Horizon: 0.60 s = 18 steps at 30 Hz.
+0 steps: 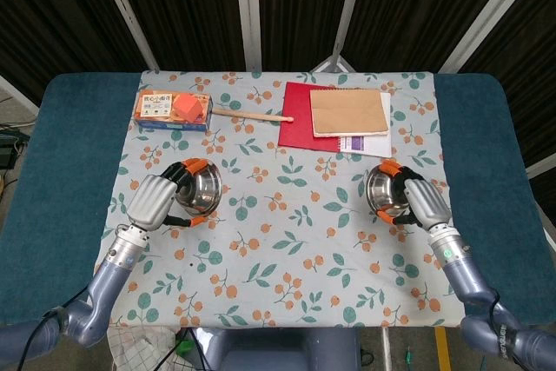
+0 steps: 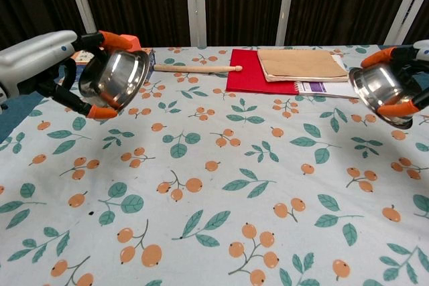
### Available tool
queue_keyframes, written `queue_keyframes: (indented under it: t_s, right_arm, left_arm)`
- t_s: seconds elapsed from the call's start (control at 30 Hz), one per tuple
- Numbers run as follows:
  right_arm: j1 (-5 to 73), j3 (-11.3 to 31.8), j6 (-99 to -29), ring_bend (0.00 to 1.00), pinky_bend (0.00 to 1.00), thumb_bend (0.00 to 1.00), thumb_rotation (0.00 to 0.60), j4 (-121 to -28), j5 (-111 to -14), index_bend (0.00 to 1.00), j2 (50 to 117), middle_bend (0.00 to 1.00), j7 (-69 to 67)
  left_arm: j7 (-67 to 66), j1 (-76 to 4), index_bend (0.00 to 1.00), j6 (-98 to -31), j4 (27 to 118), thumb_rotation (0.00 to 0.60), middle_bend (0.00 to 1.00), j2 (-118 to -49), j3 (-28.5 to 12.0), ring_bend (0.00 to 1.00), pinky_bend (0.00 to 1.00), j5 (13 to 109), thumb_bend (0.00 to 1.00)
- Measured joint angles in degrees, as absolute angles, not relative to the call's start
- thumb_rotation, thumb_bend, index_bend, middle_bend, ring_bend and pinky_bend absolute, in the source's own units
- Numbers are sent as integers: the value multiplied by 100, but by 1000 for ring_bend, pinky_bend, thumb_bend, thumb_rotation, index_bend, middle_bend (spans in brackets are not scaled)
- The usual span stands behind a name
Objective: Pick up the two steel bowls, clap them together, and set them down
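Wooden stick, red folder, blue box beyond raised bowls

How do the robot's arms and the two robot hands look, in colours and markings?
Each robot hand, left and right, has a silver-grey back, black fingers and orange fingertips. The wrists are silver cylinders; the right one shows a small green light. The arms are blue-grey, with black cables near the lower joints.

camera placement

head view: high above the near edge, looking steeply down on the whole floral-print tablecloth. chest view: low, close, facing obliquely down across that cloth toward the dark slatted back wall. both share the tabletop.
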<state>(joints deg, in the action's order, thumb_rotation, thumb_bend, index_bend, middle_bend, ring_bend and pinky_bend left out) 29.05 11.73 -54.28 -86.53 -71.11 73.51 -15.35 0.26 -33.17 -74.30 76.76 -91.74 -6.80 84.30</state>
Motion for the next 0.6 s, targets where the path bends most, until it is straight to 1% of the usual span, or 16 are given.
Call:
queue_keyframes:
  t_s: [0.17,0.27,0.47,0.6]
  right_arm:
    - [2756,1380,-5201,640,804,335,600,-9103,-7173,750,6841,649,-3462]
    - [2691,1517,-4977,640,804,334,600,-9328,-7252,750,6537,649,-4762]
    - [2627,1769,-4449,640,804,333,600,-9605,-7594,750,5981,649,-7508]
    - [2643,1852,-4128,641,804,343,600,-9715,-8046,750,5643,648,-9115]
  left_arm:
    - [966,-3292,420,-8022,7021,600,545,-9681,-720,442,662,8891,275]
    - [1243,-3314,424,-8217,6652,600,545,-9957,-723,442,662,9092,275]
    - [1665,-3443,427,-8395,6155,600,543,-10361,-710,442,658,9352,261]
    - [1830,-3549,427,-8546,5840,600,542,-10578,-734,441,656,9491,260]
